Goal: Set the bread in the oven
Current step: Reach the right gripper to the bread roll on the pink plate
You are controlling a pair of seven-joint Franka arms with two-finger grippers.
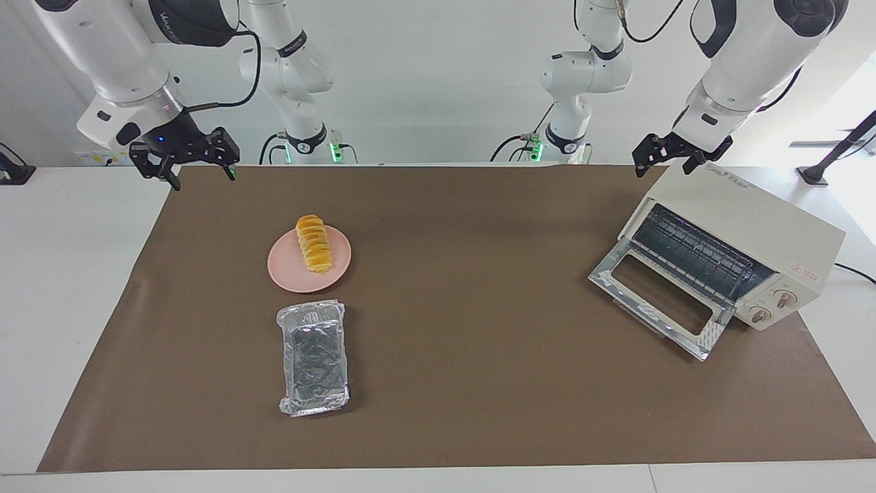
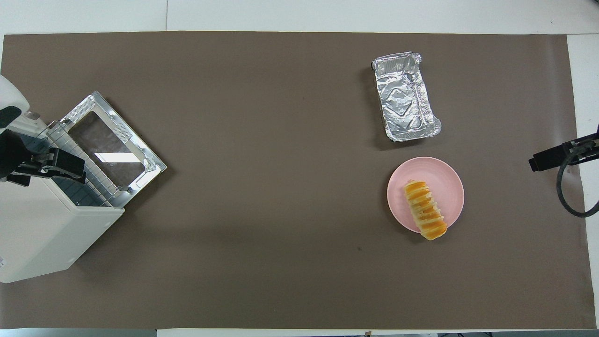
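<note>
Foil tray [image 1: 314,358] beside plated bread [image 1: 313,244]

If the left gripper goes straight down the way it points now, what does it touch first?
Probably the top of the oven: the left gripper hangs over its edge nearest the robots, fingers pointing down. Depth is unclear, so it might miss it.

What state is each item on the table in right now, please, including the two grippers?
oven: door dropped open, rack bare.
bread: lying on the pink plate.
foil tray: empty, upright.
left gripper: open, over the oven's top.
right gripper: open, over the mat's edge.
</note>
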